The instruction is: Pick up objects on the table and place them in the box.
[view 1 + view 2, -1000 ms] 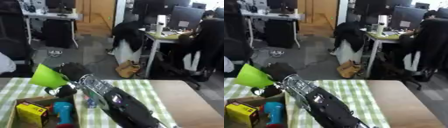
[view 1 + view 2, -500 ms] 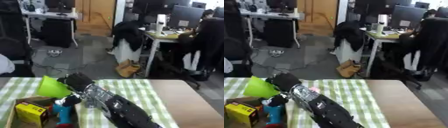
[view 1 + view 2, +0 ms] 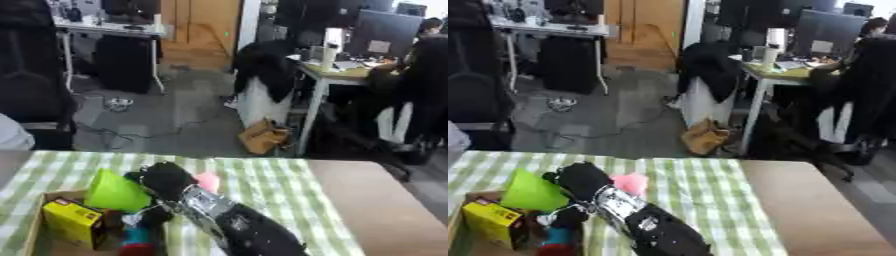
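Over the near-left box (image 3: 37,231), we are holding the green cone (image 3: 115,191) in our right hand (image 3: 166,180), fingers curled around it, and are risking it tipping onto the yellow carton (image 3: 72,221) if released crooked.

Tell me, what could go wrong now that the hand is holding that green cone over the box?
The green cone is wide and the box already holds a yellow carton and a blue item, so it might perch on them or tip out. The right hand might also brush the pink object beside it.
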Action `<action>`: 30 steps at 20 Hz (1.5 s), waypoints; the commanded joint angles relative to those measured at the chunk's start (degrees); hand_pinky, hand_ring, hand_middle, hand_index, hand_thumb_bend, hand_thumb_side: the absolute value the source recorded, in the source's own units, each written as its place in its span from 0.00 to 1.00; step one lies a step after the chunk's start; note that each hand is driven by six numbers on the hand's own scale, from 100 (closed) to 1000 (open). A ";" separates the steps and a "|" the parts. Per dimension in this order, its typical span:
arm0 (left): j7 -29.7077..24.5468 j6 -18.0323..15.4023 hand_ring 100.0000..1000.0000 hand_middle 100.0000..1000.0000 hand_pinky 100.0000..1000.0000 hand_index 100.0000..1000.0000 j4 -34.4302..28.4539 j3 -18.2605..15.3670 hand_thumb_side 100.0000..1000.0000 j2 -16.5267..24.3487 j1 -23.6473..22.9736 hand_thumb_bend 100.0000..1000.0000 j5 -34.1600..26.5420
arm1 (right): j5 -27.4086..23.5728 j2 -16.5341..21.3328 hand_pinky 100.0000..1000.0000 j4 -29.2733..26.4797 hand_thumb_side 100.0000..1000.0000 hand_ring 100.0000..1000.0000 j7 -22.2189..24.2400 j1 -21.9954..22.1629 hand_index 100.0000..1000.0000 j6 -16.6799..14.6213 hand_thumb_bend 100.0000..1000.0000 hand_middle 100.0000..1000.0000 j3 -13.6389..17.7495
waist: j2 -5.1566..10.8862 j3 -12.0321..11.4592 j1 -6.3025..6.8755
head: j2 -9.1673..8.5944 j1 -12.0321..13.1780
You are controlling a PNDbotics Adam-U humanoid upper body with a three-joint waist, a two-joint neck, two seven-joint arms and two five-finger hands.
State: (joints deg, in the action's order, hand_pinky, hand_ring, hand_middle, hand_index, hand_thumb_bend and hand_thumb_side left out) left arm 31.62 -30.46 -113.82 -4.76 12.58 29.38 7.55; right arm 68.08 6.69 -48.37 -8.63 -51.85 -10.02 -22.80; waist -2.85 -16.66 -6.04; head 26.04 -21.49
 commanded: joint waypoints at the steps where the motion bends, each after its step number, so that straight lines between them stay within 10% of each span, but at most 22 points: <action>1: 0.10 -0.37 0.85 0.76 0.81 0.85 -0.77 0.25 1.00 0.04 1.19 0.13 0.01 | -0.21 0.15 0.00 0.30 0.82 0.00 -0.76 -1.58 0.06 -0.45 0.00 0.00 0.89 | -0.49 -0.10 1.42 | -0.14 -0.23; 30: 0.32 -1.28 0.85 0.76 0.81 0.84 -0.77 -0.01 1.00 -1.88 2.44 0.14 -0.14 | 9.07 0.13 0.00 5.52 0.85 0.00 -14.67 -3.38 0.08 -10.89 0.00 0.00 3.99 | -2.18 -1.77 1.88 | -2.25 -2.53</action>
State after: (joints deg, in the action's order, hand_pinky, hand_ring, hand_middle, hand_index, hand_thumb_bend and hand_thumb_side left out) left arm 31.65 -31.22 -113.82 -4.75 10.58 30.75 7.54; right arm 76.44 6.26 -42.60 -22.68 -54.08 -20.75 -19.46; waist -4.65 -18.40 -5.67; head 24.46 -23.87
